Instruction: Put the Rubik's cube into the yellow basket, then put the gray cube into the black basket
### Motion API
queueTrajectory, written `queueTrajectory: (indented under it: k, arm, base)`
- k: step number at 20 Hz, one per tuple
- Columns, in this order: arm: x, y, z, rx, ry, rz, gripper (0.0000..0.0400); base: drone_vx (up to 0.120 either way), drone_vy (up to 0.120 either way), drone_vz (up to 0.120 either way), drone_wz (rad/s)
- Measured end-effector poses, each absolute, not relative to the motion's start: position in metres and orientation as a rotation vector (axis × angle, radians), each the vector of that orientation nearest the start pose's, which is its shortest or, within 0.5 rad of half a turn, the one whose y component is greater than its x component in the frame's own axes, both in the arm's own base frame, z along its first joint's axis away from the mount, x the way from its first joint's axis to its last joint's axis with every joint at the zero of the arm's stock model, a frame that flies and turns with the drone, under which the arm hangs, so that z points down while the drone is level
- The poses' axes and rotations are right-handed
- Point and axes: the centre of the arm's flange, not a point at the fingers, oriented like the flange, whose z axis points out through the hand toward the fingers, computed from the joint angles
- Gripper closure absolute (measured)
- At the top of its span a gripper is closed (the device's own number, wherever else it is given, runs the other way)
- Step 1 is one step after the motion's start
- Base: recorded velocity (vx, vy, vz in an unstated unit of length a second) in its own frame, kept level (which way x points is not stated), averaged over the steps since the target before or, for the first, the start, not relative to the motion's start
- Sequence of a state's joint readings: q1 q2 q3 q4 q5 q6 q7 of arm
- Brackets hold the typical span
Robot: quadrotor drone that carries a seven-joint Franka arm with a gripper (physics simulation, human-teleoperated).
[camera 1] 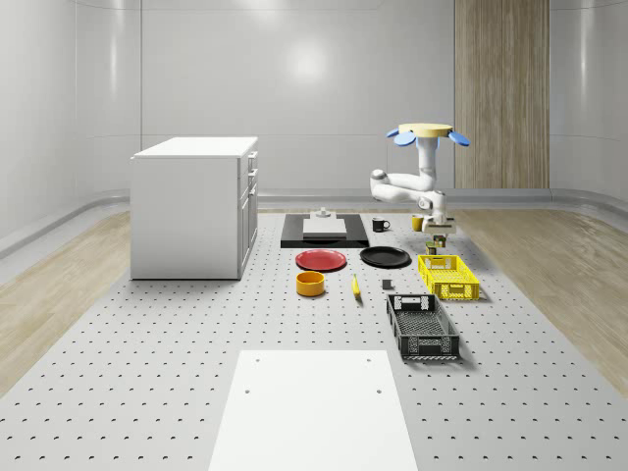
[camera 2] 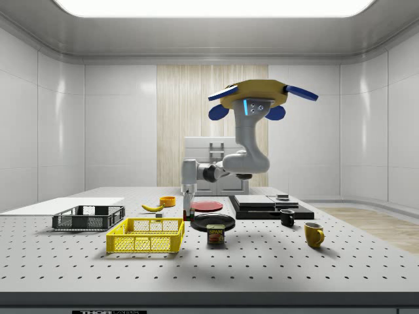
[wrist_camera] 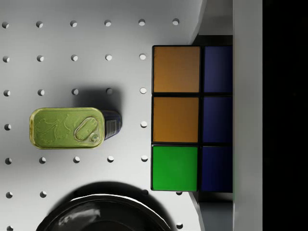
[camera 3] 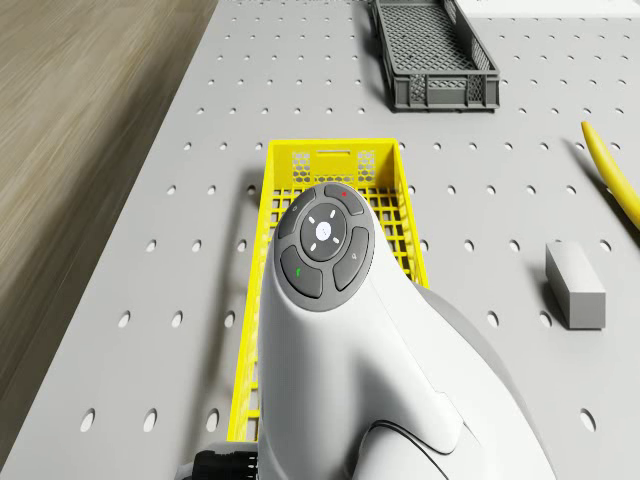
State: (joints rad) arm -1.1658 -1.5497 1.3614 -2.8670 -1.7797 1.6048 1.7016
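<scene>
The Rubik's cube (wrist_camera: pixel 176 119), showing orange, green and blue squares, is clamped between my fingers and held off the table. My gripper (camera 1: pixel 442 234) hangs just behind the far end of the yellow basket (camera 1: pixel 448 276), shut on the cube. The drone (camera 1: pixel 430 132) hovers above that spot, with its arm bent down to the gripper (camera 2: pixel 188 197). In the drone view the arm's hand covers part of the yellow basket (camera 3: pixel 330 160). The gray cube (camera 3: pixel 575 285) lies on the table beside that basket. The black basket (camera 1: pixel 422 326) stands nearer the front.
Below the gripper are a green-topped can (wrist_camera: pixel 67 127) and the black plate (wrist_camera: pixel 106 216). A red plate (camera 1: pixel 321 259), an orange bowl (camera 1: pixel 310 284), a banana (camera 3: pixel 615 175), two mugs (camera 1: pixel 418 223) and a white cabinet (camera 1: pixel 194 206) stand around.
</scene>
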Motion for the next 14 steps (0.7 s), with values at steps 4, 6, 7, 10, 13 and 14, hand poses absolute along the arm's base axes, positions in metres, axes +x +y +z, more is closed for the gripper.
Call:
queueTrajectory:
  k: [4, 6, 7, 10, 13, 14]
  arm:
    - [0.3068, 0.0042, 0.4948, -0.002, 0.001, 0.804, 0.0112]
    - [0.3068, 0.0042, 0.4948, -0.002, 0.001, 0.804, 0.0112]
    - [0.3068, 0.0042, 0.4948, -0.002, 0.001, 0.804, 0.0112]
    - [0.3068, 0.0042, 0.4948, -0.002, 0.001, 0.804, 0.0112]
    - [0.3068, 0.0042, 0.4948, -0.002, 0.001, 0.804, 0.0112]
    - [0.3068, 0.0042, 0.4948, -0.002, 0.001, 0.804, 0.0112]
  base:
    - [0.12, 0.0, 0.0, 0.0]
    - [0.12, 0.0, 0.0, 0.0]
    - [0.12, 0.0, 0.0, 0.0]
    - [0.12, 0.0, 0.0, 0.0]
    - [0.12, 0.0, -0.107, 0.0]
    - [0.12, 0.0, -0.12, 0.0]
